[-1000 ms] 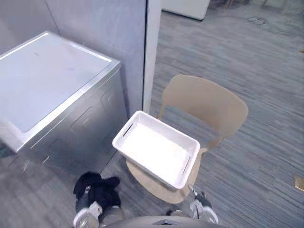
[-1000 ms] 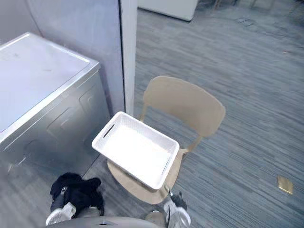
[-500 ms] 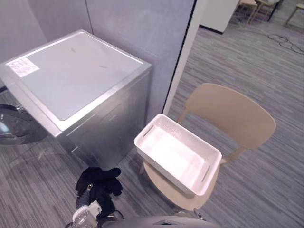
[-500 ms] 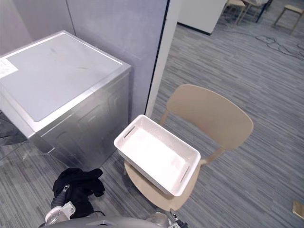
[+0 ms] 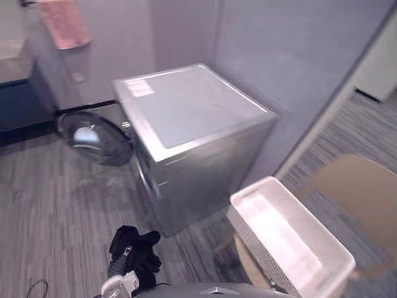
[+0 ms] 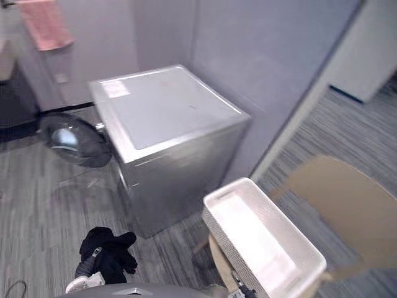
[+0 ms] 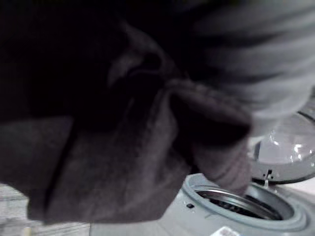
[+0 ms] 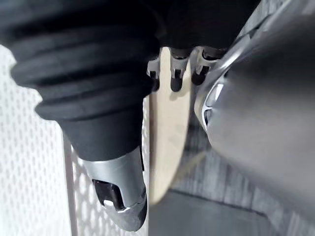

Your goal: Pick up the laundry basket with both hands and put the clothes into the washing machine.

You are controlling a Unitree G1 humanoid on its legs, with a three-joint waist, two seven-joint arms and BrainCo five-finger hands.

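Left hand (image 5: 116, 287): low at your left, near the washer's (image 5: 186, 118) front corner. Dark clothes (image 5: 135, 247) are bunched over it, and the cloth hides its grip, so you cannot tell how it holds.
Right hand (image 8: 117, 189): hangs loose and empty, just beside the basket (image 5: 251, 239) wall and the chair (image 5: 366, 186) seat's edge.
Basket: on the chair seat, nothing in it.
Change: the whole view has swung left since half a second ago. That is your whole body turning; nothing on the floor has moved. Basket and chair now sit at the right edge, and the washer's front has come into sight.
Door (image 5: 93, 133): swung open beside the washer's front; the drum mouth (image 7: 236, 201) shows past the cloth in the left wrist view.
Meaning: likely the loading step — the target is found and the way in looks clear.
Risk: trailing cloth may snag on the drum rim.
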